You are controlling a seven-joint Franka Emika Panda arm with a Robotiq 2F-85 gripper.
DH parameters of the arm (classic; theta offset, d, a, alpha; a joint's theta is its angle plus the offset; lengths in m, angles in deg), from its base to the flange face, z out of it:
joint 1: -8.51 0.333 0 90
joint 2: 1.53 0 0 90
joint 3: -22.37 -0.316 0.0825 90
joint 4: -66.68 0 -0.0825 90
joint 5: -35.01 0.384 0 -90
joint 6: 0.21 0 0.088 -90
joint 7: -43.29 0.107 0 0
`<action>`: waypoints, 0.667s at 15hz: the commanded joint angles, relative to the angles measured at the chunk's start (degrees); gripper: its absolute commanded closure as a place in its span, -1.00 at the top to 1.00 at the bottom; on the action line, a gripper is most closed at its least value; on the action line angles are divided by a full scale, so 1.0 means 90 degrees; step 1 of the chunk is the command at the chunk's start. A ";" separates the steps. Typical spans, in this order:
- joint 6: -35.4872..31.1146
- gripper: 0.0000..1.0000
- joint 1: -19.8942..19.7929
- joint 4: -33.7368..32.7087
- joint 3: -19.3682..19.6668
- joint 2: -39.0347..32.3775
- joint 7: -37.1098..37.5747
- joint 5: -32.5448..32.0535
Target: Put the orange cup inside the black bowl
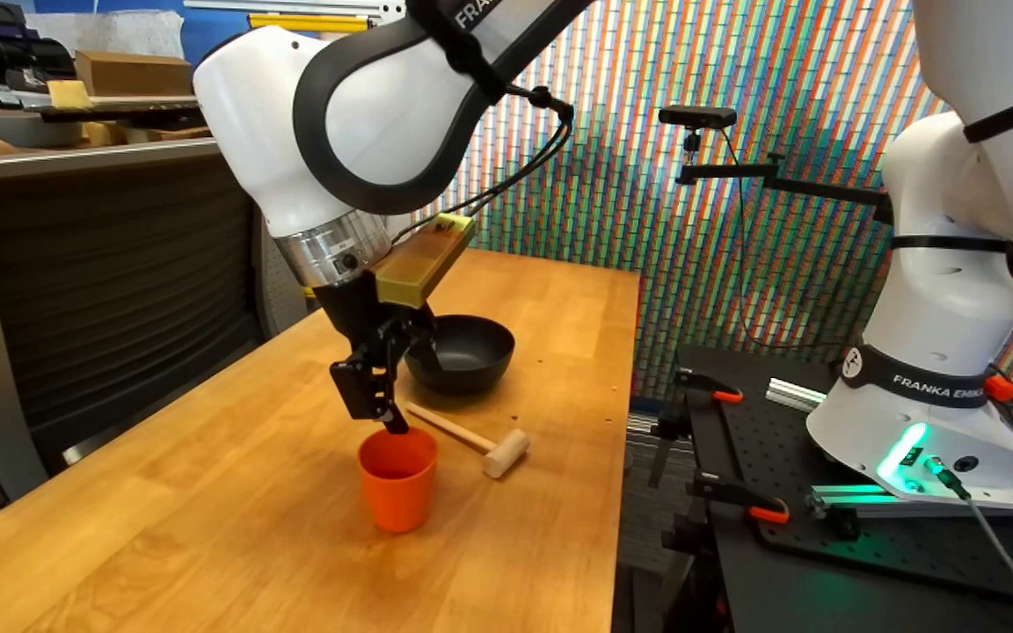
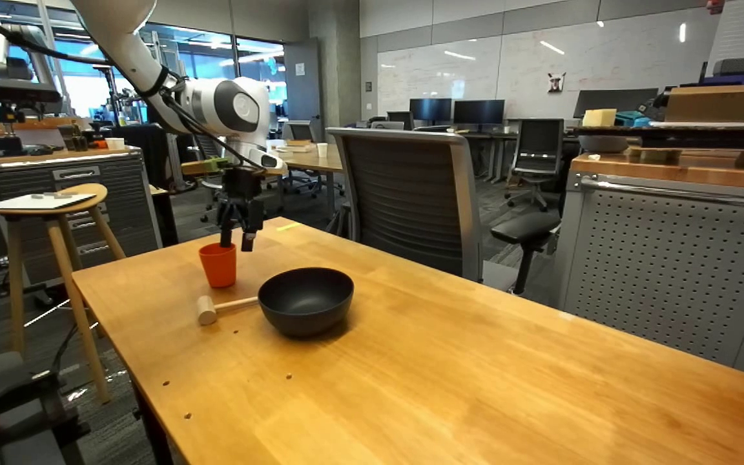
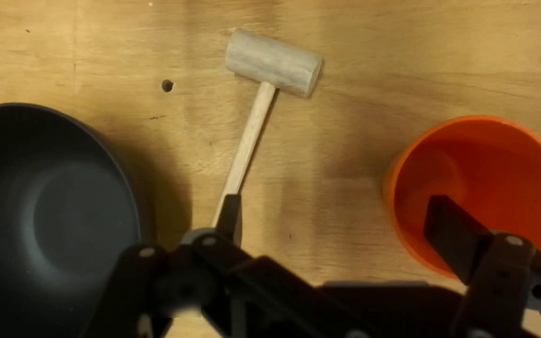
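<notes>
The orange cup (image 1: pixel 398 497) stands upright on the wooden table; it also shows in an exterior view (image 2: pixel 218 268) and in the wrist view (image 3: pixel 491 159). The black bowl (image 1: pixel 476 352) sits upright near the cup; it shows in an exterior view (image 2: pixel 306 303) and at the left of the wrist view (image 3: pixel 82 206). My gripper (image 3: pixel 336 202) is open with nothing between its fingers. One finger overlaps the cup's opening at its rim; I cannot tell if the tip is inside. The other finger is over the mallet handle. The gripper shows in both exterior views (image 1: pixel 413 396) (image 2: pixel 237 247).
A small wooden mallet (image 3: pixel 273 61) lies between cup and bowl; its head (image 1: pixel 506 454) points towards a table edge, and its handle reaches close to the bowl (image 2: pixel 236 303). An office chair (image 2: pixel 411 200) stands along the table's other long edge.
</notes>
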 commanded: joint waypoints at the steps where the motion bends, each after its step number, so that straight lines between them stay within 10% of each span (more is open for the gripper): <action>1: 0.0516 1.00 0.0067 -0.0466 -0.0093 -0.0341 -0.0148 0.0524; 3: 0.0596 1.00 0.0123 -0.0473 -0.0141 -0.0410 -0.0179 0.0667; 4: 0.0592 0.50 0.0162 -0.0495 -0.0138 -0.0456 -0.0170 0.0671; 10: 0.0452 -0.30 0.0319 -0.0452 -0.0048 -0.0517 -0.0191 0.0495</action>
